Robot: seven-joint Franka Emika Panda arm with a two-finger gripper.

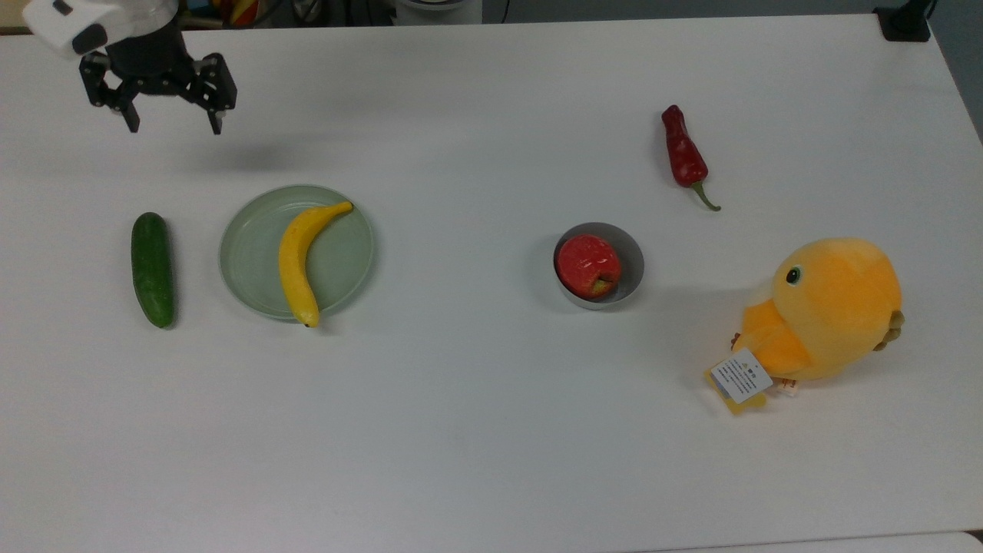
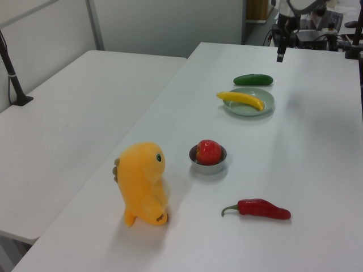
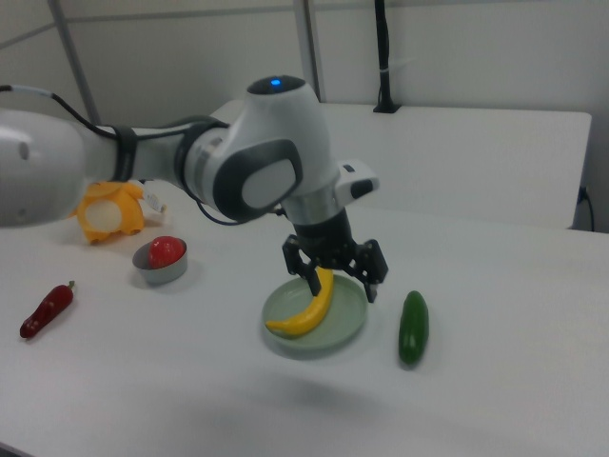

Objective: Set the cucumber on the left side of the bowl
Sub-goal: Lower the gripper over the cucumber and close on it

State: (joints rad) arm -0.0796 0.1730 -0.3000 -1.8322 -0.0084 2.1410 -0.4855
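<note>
- Cucumber (image 1: 153, 269) lies flat on the white tabletop (image 1: 491, 430), at about 9 o'clock from the pale green plate (image 1: 342, 265) in the top view, just beside it and not touching.
- A yellow banana (image 1: 299, 261) lies across the plate, and its low tip pokes over the rim at about 6 o'clock.
- The bowl (image 1: 628, 265) is small, round and grey. It sits well apart from the plate, at about 3 o'clock from it in the top view. A red apple (image 1: 588, 266) sits inside it.
- The hand (image 1: 173, 125) is black, with its two fingers spread wide and nothing between them. It hangs in the air at about 12 o'clock from the cucumber in the top view.
- A red chili pepper (image 1: 683, 156) lies at about 1 o'clock from the bowl.
- An orange stuffed toy (image 1: 829, 307) stands at about 4 o'clock from the bowl. A small white tag (image 1: 740, 375) with tiny print hangs off it. The print is too small to read.
- The right view shows the big white and grey arm (image 3: 257, 162) above the plate, with a blue light on top.
- The left view shows a second white table (image 2: 74, 119) next to the tabletop.
</note>
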